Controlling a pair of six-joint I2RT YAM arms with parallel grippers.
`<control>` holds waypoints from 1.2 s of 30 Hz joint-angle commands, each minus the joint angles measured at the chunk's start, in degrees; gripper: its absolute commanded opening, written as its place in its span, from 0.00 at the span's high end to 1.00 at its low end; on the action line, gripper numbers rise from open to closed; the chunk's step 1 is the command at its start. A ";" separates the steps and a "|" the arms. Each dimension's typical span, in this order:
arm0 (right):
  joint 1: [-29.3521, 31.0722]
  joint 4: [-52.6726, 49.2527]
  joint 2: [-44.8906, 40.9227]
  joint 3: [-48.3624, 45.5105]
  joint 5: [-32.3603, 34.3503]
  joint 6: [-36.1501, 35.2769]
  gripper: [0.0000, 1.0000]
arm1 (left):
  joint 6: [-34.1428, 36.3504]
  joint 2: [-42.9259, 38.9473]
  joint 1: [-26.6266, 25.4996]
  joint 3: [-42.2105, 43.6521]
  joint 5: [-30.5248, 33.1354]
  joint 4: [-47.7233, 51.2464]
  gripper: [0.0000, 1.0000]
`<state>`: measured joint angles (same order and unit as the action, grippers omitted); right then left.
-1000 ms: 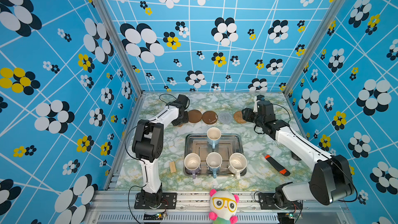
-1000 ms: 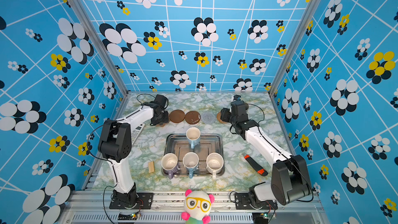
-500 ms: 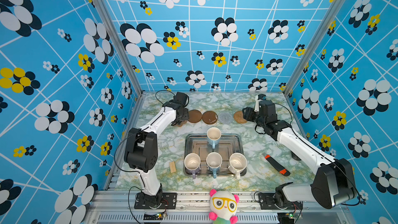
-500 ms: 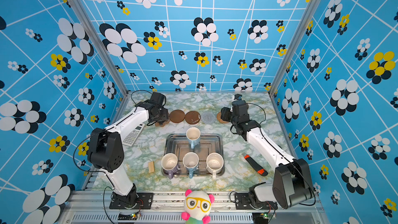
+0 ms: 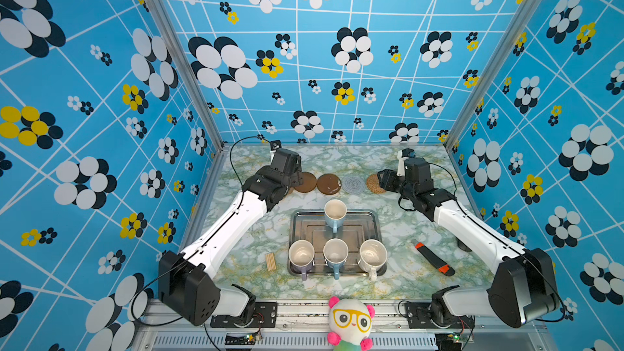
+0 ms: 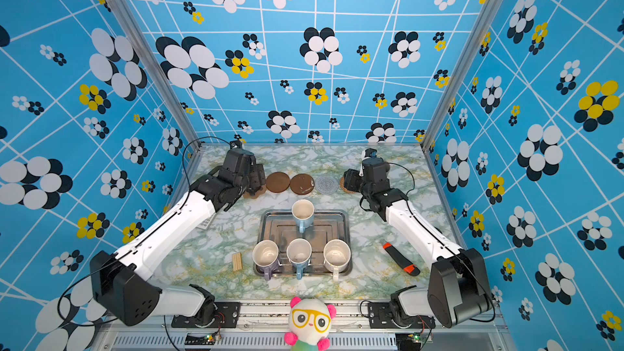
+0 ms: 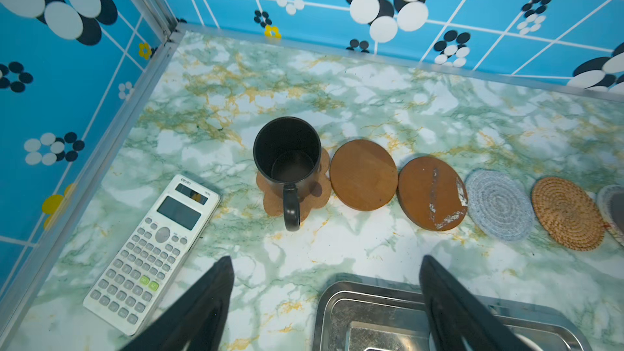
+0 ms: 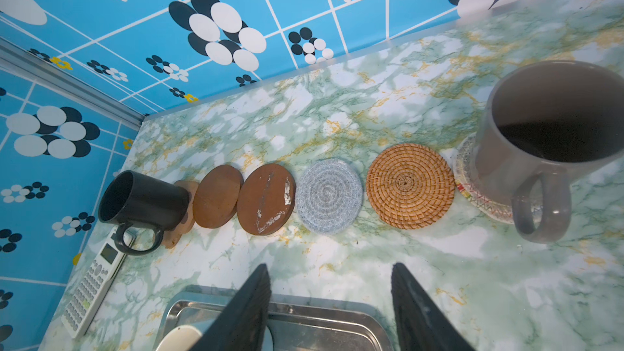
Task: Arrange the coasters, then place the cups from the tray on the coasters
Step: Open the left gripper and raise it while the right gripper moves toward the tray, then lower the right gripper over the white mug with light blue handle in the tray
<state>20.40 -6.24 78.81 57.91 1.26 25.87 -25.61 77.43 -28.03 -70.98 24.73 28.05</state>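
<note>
Six coasters lie in a back row. A black cup (image 7: 287, 153) stands on the tan paw coaster (image 7: 271, 205). Beside it lie two dark brown discs (image 7: 363, 175) (image 7: 432, 194), a grey-blue round (image 7: 498, 204) and a rattan round (image 7: 567, 214). A grey cup (image 8: 506, 170) stands on the pale beige coaster (image 8: 472, 194). The tray (image 5: 309, 227) holds a light blue cup (image 5: 335, 212), a lavender cup (image 5: 301, 254), another light blue cup (image 5: 335, 252) and a white cup (image 5: 372, 255). My left gripper (image 7: 326, 261) is open and empty, back from the black cup. My right gripper (image 8: 330, 266) is open and empty, above the tray's far rim.
A white calculator (image 7: 152, 251) lies by the left wall near the black cup. A small bundle of wooden sticks (image 5: 270, 261) sits left of the tray. A black and orange tool (image 5: 434, 258) lies right of it. A plush toy (image 5: 349, 322) sits at the front edge.
My left jaws have spread wider, and the left arm's elbow has swung down toward the front left. The right arm has hardly moved.
</note>
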 commanded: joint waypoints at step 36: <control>24.92 -25.62 -2.43 4.75 -2.44 2.08 0.24 | 8.92 -23.29 -3.26 29.83 3.22 -23.74 0.00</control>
<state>44.73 -31.16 75.11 64.36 -2.24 25.34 -17.26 54.89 -31.83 -41.63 27.88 5.54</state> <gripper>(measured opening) 0.759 0.999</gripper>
